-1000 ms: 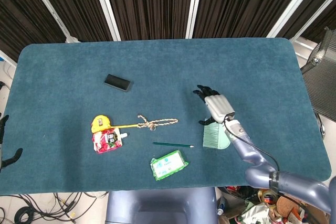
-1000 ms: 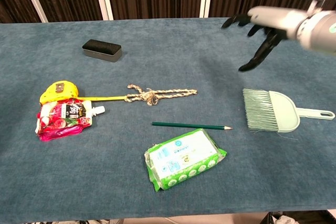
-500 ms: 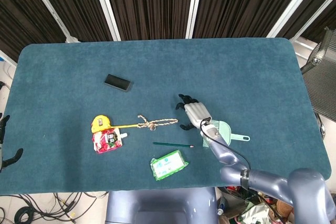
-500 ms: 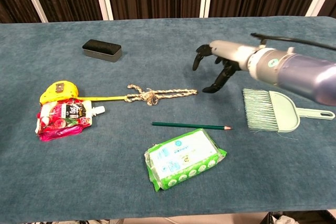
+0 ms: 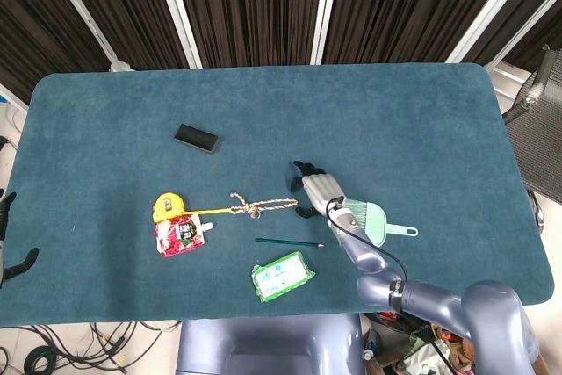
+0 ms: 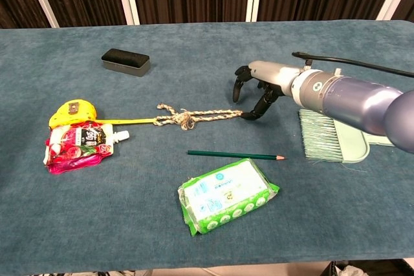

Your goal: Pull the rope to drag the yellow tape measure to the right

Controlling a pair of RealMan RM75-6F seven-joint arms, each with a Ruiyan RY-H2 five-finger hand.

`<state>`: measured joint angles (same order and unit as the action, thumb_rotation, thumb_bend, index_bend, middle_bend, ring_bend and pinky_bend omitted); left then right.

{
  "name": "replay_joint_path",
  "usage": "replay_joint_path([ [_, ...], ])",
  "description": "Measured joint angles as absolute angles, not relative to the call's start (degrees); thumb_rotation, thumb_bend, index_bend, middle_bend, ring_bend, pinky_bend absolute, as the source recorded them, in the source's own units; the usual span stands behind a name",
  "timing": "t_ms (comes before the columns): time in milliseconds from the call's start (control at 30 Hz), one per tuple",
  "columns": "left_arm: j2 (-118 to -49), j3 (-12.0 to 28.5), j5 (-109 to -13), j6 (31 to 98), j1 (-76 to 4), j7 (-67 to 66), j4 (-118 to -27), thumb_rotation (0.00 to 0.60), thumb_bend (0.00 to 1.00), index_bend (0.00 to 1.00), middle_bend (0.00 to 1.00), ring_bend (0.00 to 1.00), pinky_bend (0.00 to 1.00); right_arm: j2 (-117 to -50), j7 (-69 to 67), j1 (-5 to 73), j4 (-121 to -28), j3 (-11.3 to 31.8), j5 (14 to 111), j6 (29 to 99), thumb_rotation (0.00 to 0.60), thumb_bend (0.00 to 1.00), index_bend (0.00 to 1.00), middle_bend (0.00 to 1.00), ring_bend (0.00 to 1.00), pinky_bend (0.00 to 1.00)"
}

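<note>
The yellow tape measure (image 5: 165, 206) (image 6: 71, 111) lies at the left of the blue table. Its yellow blade runs right to a knot in the braided rope (image 5: 262, 205) (image 6: 194, 117). The rope stretches right and ends just beside my right hand (image 5: 318, 189) (image 6: 259, 90). That hand hovers low over the rope's right end with its dark fingers curved down and apart. One fingertip (image 6: 248, 116) is at the rope's tip, and nothing is held. Of my left hand (image 5: 7, 234) only dark fingertips show at the left edge of the head view, off the table.
A red pouch (image 6: 77, 145) lies against the tape measure. A green pencil (image 6: 236, 155) and a green wipes pack (image 6: 226, 195) sit in front of the rope. A mint hand brush (image 6: 333, 135) lies under my right forearm. A black eraser (image 6: 125, 62) is at the back left.
My right hand has swung left and down, from above the brush to the rope's right end. The rope and the tape measure have not moved.
</note>
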<state>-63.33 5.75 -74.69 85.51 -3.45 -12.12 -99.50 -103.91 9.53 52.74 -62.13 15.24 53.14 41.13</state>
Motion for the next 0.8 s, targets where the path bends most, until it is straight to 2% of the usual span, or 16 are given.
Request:
replay_joint_path([
  [800, -63.32, 5.85, -74.62, 85.66, -3.47, -12.01, -99.41, 0.6, 0.25, 0.04, 0.0, 0.0, 0.0, -106.64, 8.25, 53.2, -58.49, 15.05, 54.2, 39.18, 0.6, 0.29, 0.47, 0.0, 0.0, 0.14],
])
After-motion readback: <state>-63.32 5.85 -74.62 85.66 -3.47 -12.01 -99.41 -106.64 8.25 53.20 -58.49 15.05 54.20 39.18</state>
